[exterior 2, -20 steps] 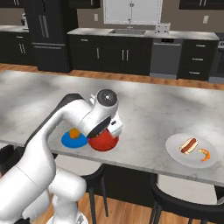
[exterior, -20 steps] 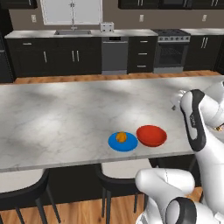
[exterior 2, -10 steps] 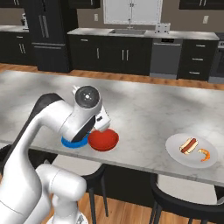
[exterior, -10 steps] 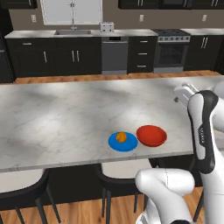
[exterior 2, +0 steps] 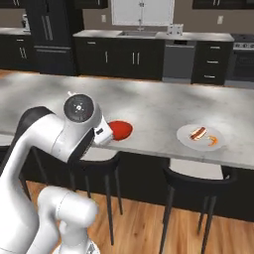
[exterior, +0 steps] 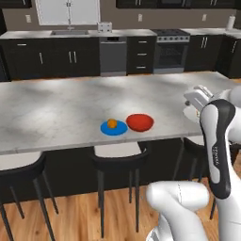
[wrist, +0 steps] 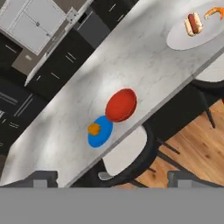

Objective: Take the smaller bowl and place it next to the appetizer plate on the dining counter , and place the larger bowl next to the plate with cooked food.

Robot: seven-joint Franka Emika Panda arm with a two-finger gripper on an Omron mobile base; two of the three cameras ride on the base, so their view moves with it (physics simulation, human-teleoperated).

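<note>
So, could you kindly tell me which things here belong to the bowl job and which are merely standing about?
Job:
shallow glossy red bowl
small flat blue plate
round white plate with hot dog
marble dining counter
open gripper

Standing about:
black stools
black oven

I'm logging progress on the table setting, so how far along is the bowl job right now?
Done: the shallow glossy red bowl sits on the marble dining counter, right beside the small blue plate with the orange food ball. In hand: nothing; the hand is open and pulled back over the counter's edge. Left: a larger bowl still has to go next to the white plate with the hot dog, which has no bowl beside it.
</note>
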